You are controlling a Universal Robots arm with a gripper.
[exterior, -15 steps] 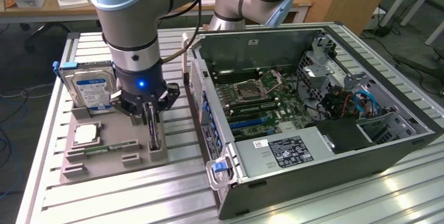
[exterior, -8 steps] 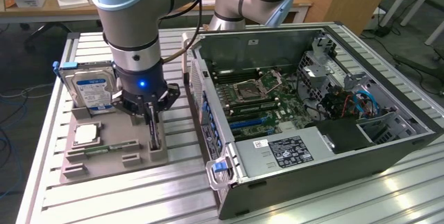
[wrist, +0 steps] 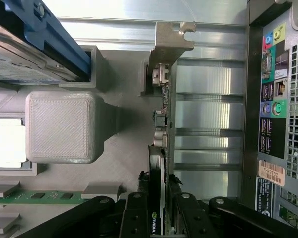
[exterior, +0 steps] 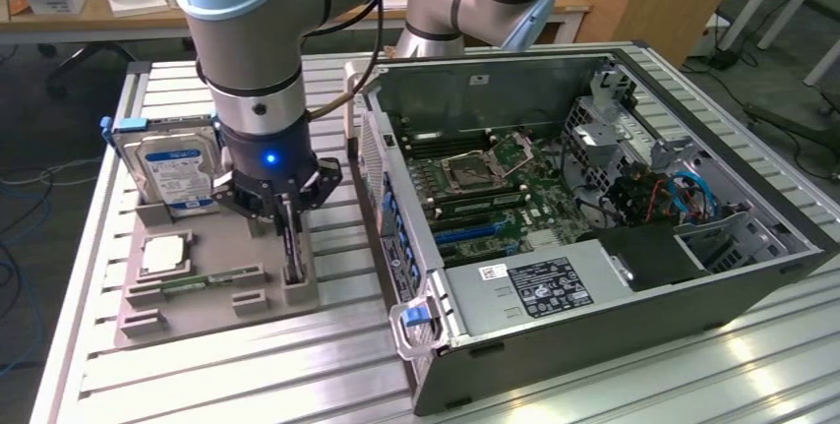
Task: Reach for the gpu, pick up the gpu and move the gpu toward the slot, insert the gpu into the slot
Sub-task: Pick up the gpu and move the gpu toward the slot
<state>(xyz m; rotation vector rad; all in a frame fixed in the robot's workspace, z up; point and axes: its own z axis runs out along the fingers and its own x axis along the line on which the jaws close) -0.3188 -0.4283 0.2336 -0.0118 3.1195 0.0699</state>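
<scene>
Closest in, my gripper [wrist: 160, 218] had its jaws pinching the upper edge of the gpu [wrist: 158, 158], which stood on edge in the grey holder tray [wrist: 119, 168] beside the open computer case [exterior: 591, 198]. I judged this the pickup step, with the card not yet lifted; raising it would call for a straight pull clear of the tray.

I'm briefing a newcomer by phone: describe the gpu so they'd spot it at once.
Beside the open computer case, on the exterior view's left, sits a grey tray. The gpu stands on edge at the tray's side nearest the case, gripped by the tool. Unlike the blue-labelled hard drive and the flat memory stick, it is a thin dark upright card.
</scene>
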